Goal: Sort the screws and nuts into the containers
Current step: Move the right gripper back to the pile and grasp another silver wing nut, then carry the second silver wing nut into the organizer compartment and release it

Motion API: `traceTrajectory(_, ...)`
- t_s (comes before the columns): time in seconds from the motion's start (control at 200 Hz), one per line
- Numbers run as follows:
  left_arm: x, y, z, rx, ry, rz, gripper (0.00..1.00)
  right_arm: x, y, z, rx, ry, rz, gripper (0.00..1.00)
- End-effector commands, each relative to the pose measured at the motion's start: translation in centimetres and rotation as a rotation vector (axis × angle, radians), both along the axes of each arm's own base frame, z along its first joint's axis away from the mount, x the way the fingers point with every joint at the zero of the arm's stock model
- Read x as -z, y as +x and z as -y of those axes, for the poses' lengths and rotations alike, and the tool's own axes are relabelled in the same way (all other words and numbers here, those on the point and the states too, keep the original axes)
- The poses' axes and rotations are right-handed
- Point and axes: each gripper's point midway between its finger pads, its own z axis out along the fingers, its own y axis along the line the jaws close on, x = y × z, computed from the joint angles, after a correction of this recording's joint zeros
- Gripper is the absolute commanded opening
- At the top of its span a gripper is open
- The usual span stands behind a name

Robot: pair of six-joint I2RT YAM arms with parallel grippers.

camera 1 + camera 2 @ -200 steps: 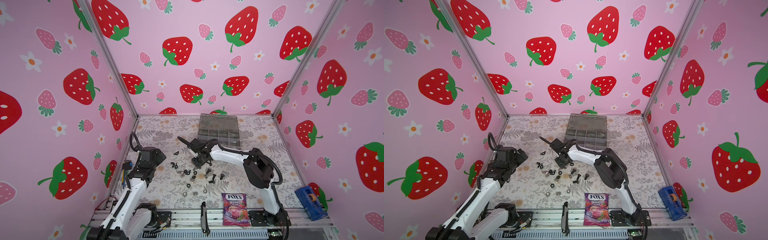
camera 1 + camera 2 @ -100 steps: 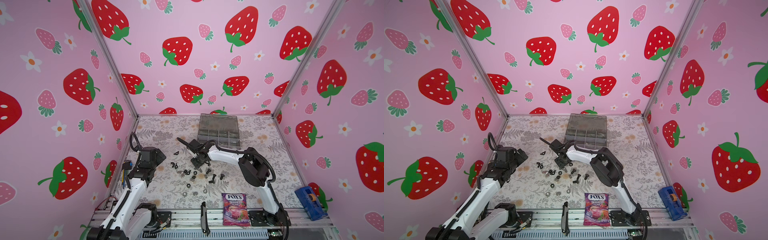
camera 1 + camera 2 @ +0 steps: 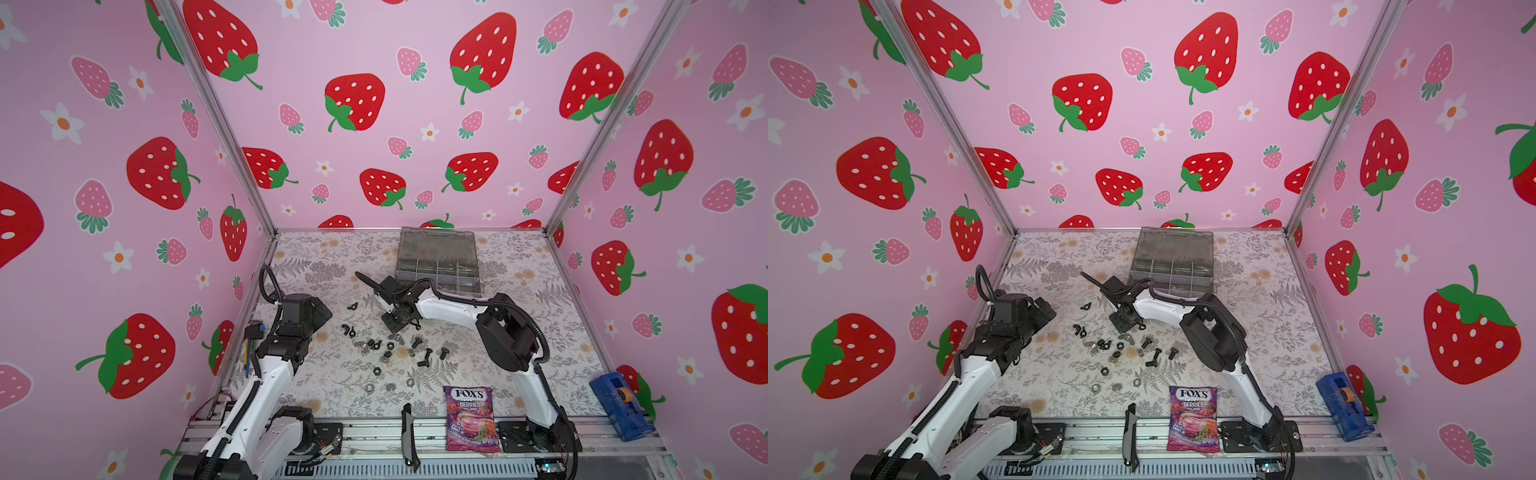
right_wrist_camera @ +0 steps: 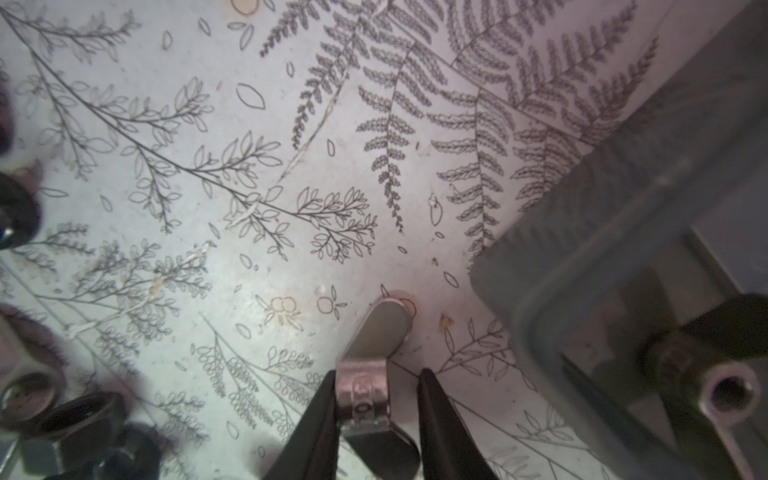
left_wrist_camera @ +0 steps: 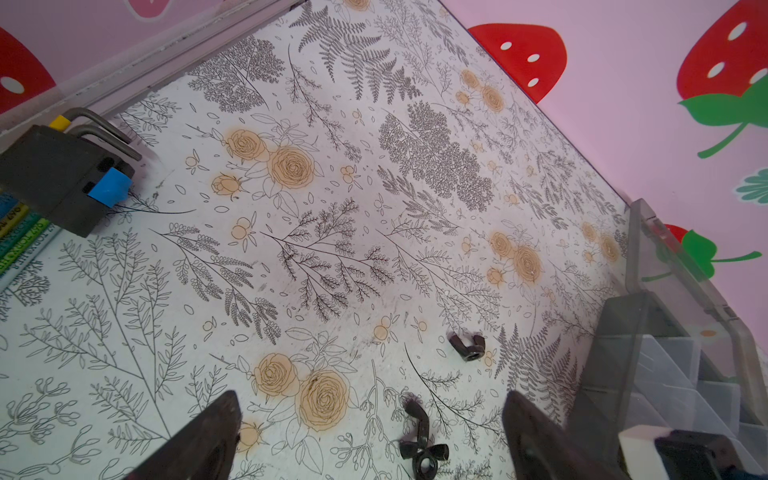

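Black and silver nuts (image 3: pixel 376 345) and three black screws (image 3: pixel 426 357) lie scattered mid-table in both top views. The grey organiser box (image 3: pixel 438 266) with its containers stands open at the back. My right gripper (image 3: pixel 397 322) points down just behind the pile. In the right wrist view its jaws (image 4: pixel 377 374) straddle a silver winged nut (image 4: pixel 386 328): one finger touches it, and a narrow gap shows at the other. My left gripper (image 3: pixel 320 309) hovers wide open at the left. In its wrist view (image 5: pixel 371 409), three black winged nuts (image 5: pixel 419 436) lie near it.
A purple candy bag (image 3: pixel 471 417) and a black tool (image 3: pixel 408 432) lie at the front edge. A blue plastic box (image 3: pixel 621 405) sits front right. A hex key set (image 5: pixel 62 178) rests by the left wall. The organiser's wall (image 4: pixel 623 208) is close beside the right gripper.
The right gripper's jaws have narrowed around the silver winged nut, and the right arm's elbow has swung a little leftward. The left arm has not moved.
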Motion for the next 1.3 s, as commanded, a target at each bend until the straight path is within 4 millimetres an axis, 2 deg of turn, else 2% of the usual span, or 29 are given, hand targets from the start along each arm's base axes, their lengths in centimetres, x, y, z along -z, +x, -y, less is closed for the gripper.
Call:
traceTrajectory(0.0,0.2,-0.4,-0.6,-0.038,0.009,-0.011,0.99,1.4,-0.7,0.9,-0.006,-0.040,-0.041,0.24)
traceTrajectory(0.2,0.1,-0.4,-0.8,-0.049,0.007,-0.008,0.99,0.9,-0.8,0.5,-0.018,-0.017,-0.041,0.08)
traceTrajectory(0.435,0.0,-0.6,-0.8,-0.051,0.011,-0.006,0.99,-0.8,-0.7,-0.1,-0.025,0.024,-0.021,0.01)
traceTrajectory(0.56,-0.2,-0.6,-0.8,-0.045,0.014,0.002,0.99,-2.8,-0.4,-0.4,-0.022,0.061,0.004,0.00)
traceTrajectory(0.745,-0.6,-0.5,-0.3,-0.010,0.003,0.034,0.99,-7.4,0.8,-0.5,0.009,0.136,0.085,0.00)
traceTrajectory(0.84,-0.8,-0.5,-0.2,0.001,0.003,0.045,0.99,-9.5,1.9,0.4,0.048,0.162,0.126,0.00)
traceTrajectory(0.975,-1.0,-0.5,0.0,0.016,0.008,0.051,0.99,-11.0,3.7,2.5,0.121,0.176,0.154,0.00)
traceTrajectory(1.15,-1.0,-0.2,0.2,0.026,-0.001,0.046,0.99,-10.3,6.0,6.0,0.222,0.152,0.141,0.00)
traceTrajectory(1.295,-0.9,0.0,0.3,0.029,-0.006,0.039,0.99,-9.3,7.1,7.9,0.269,0.136,0.119,0.00)
